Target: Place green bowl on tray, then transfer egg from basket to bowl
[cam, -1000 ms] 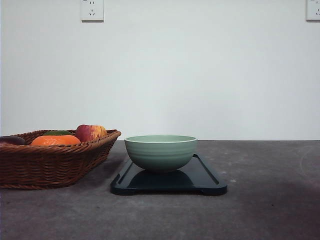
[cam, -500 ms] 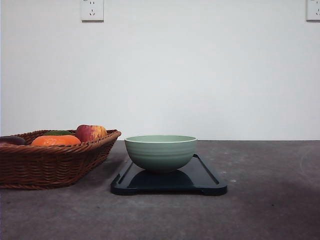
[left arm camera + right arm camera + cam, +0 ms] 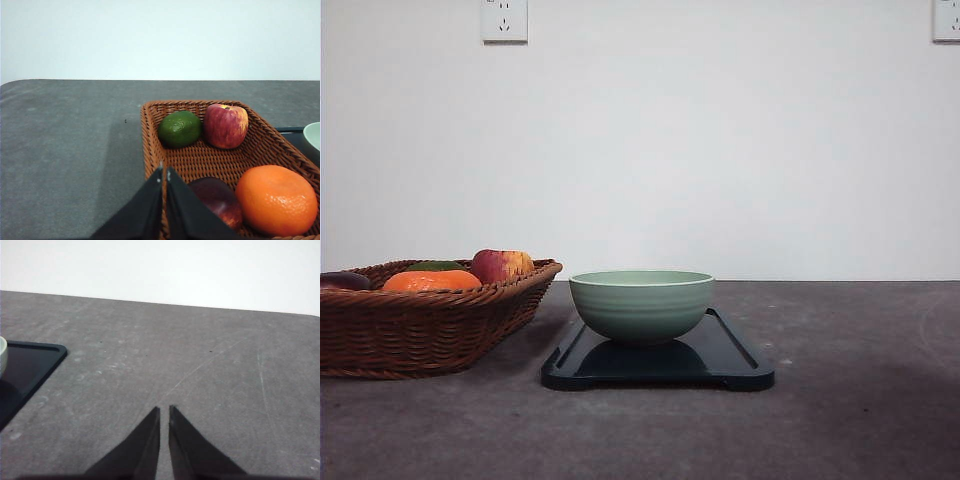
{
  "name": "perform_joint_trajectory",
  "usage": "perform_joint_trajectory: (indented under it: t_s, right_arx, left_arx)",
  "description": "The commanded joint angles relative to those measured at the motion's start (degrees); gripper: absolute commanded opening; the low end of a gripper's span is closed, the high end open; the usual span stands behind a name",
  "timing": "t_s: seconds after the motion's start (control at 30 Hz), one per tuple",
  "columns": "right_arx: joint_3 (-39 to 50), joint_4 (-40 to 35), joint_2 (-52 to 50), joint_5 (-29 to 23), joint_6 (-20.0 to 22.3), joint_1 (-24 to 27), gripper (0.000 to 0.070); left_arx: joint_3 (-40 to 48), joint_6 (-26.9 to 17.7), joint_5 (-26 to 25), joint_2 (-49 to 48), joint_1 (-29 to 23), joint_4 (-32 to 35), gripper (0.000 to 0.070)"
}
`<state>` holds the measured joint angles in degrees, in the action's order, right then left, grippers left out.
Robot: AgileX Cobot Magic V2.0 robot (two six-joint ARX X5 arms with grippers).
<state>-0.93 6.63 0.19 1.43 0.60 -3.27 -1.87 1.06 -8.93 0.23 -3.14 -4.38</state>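
Bowl (image 3: 641,303) on tray (image 3: 730,362), basket (image 3: 420,325) left.

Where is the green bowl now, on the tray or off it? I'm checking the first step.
On it. The green bowl stands upright on the tray, its reflection directly beneath it.

Plain white wall (image 3: 720,150) behind grey tabletop (image 3: 860,400)

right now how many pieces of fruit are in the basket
4 visible: a green lime and a red apple at the far end, an orange and a dark red fruit nearer. More may be hidden.
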Motion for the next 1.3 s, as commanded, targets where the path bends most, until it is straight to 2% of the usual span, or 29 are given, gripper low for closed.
perform_joint_trajectory:
  t_s: [0.0, 1.27]
  right_arx:
    - [0.24, -0.61, 0.02, -0.13, -0.59, 0.09, 0.0026]
    - [0.24, -0.61, 0.02, -0.13, -0.59, 0.09, 0.0026]
  left_arx:
    - [1.11, -0.33, 0.13, 0.00, -0.07, 0.83, 0.0000]
    - [1.11, -0.34, 0.13, 0.02, -0.07, 0.81, 0.0000]
